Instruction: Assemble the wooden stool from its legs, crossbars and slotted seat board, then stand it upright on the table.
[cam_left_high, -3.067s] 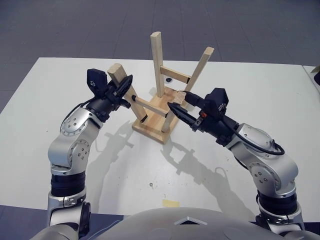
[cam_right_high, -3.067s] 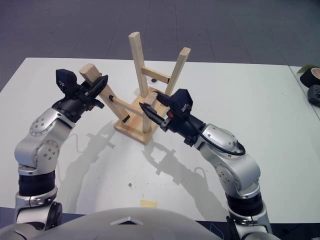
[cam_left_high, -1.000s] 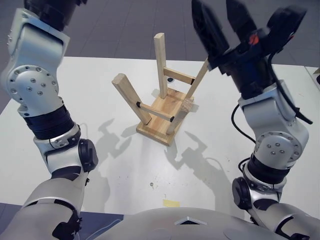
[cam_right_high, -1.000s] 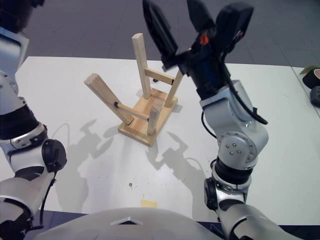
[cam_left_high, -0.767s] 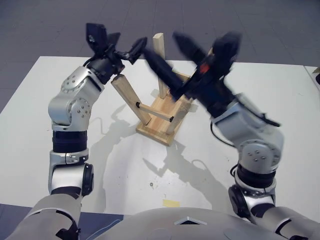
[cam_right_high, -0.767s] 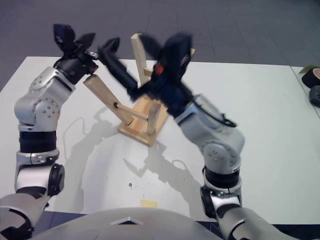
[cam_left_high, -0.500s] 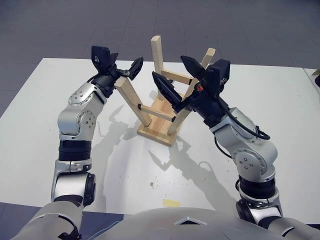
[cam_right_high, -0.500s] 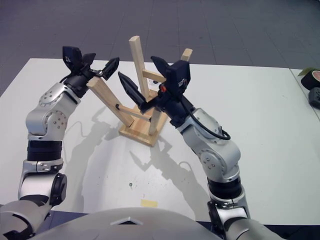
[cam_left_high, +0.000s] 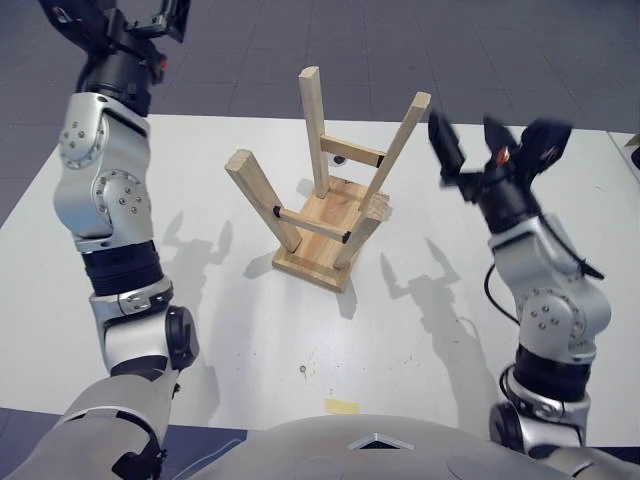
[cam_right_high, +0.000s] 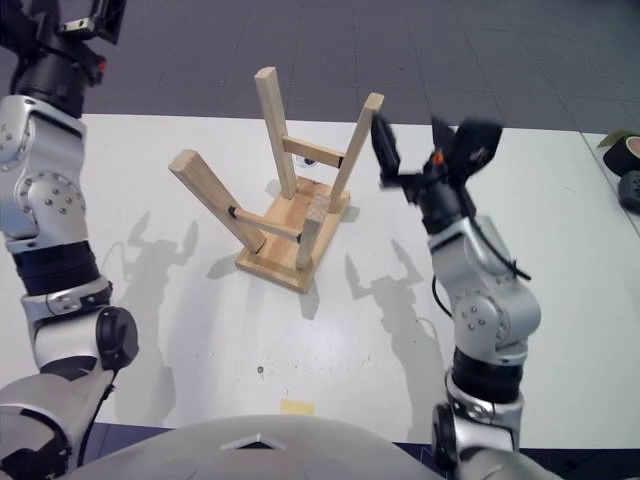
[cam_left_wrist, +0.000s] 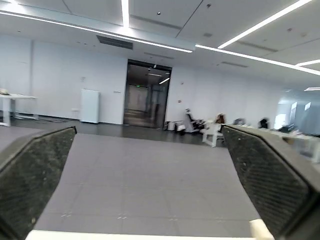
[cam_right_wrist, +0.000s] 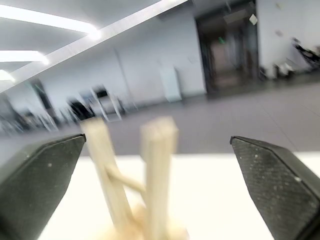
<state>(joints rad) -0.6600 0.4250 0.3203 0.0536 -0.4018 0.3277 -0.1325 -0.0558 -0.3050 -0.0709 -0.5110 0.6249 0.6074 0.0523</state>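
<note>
Right fingers (cam_left_high: 445, 150) spread wide, empty, near upturned stool (cam_left_high: 322, 222) on bench (cam_left_high: 250, 340); left fingers (cam_left_wrist: 30, 175) likewise, high, well apart from it; risk: splayed leg (cam_left_high: 262, 198) may pull loose when flipped

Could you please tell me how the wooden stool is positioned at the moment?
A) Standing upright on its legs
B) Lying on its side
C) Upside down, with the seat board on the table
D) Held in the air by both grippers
C: the seat board lies flat on the table with the legs pointing up, and the open right gripper hangs clear of it.
</note>
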